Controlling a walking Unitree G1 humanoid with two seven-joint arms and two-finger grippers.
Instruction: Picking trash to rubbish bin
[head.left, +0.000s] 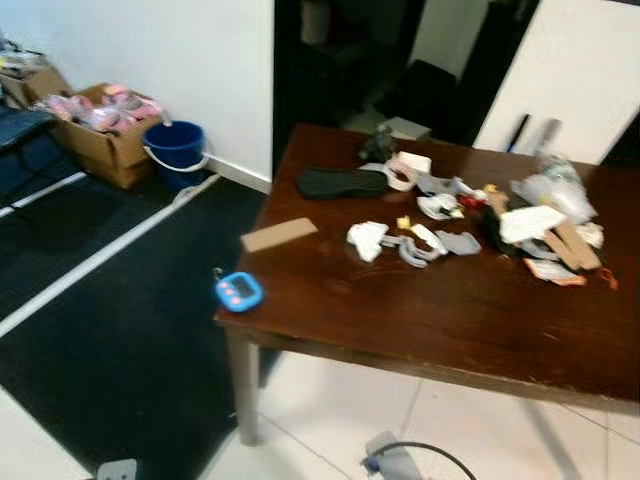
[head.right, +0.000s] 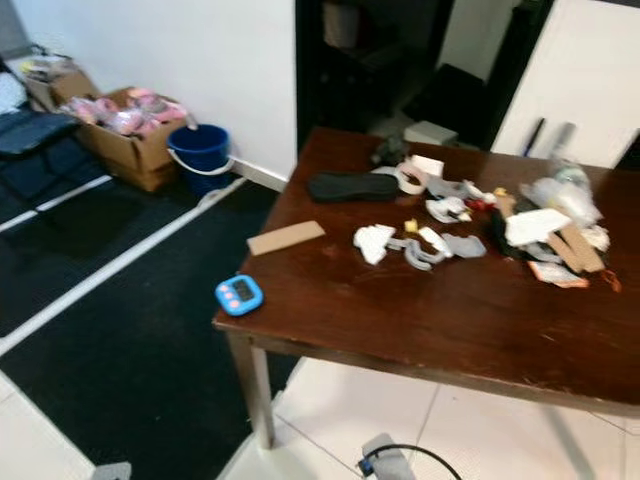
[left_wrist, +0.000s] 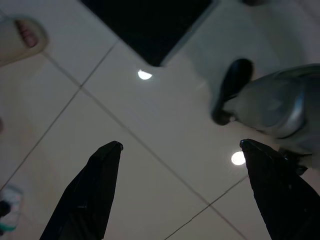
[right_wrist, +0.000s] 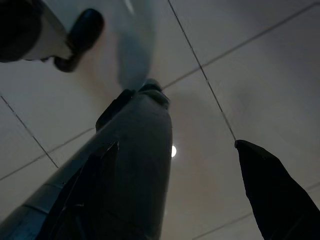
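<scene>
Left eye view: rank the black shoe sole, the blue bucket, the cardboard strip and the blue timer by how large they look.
1. Black shoe sole and blue bucket: about alike; the bucket stands farther off, so unranked.
2. Cardboard strip.
3. Blue timer, smallest.

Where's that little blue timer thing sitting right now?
The blue timer sits at the table's near-left corner in the head views, just in front of a flat cardboard piece.

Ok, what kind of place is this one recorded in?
Most likely a workroom or office-like space: a dark wooden table strewn with scraps and wrappers, a cardboard box and a blue bucket against a white wall, tiled floor and a black mat.
</scene>
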